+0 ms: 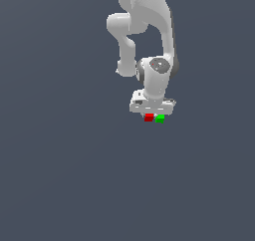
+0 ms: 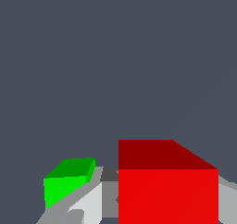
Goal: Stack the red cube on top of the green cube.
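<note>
Wrist view put me nearly inside the hand: the red cube (image 2: pixel 167 190) filled the near part of the picture, sitting between the pale grey fingers (image 2: pixel 88 204) of the gripper (image 2: pixel 159 209), one finger on either side of it. Whether those fingers were actually pressing on the cube I could not tell, since the contact faces were hidden behind the cube itself. Just off to one side, past a finger and a little further from the lens, sat the green cube (image 2: pixel 69 179), turned at a slight angle to the red one and apart from it.

From the exterior view, the gripper (image 1: pixel 152 114) hung low under the white arm (image 1: pixel 149 41), pointing straight down, with the red cube (image 1: pixel 148 117) right at its tips and the green cube (image 1: pixel 160 118) just beside it toward the exterior view's right. The two looked level with one another and very close, possibly touching; the picture was too coarse to say.

Around them the floor (image 1: pixel 64 175) was one flat, dark blue-grey expanse, with no seams, walls or edges that I could make out.
</note>
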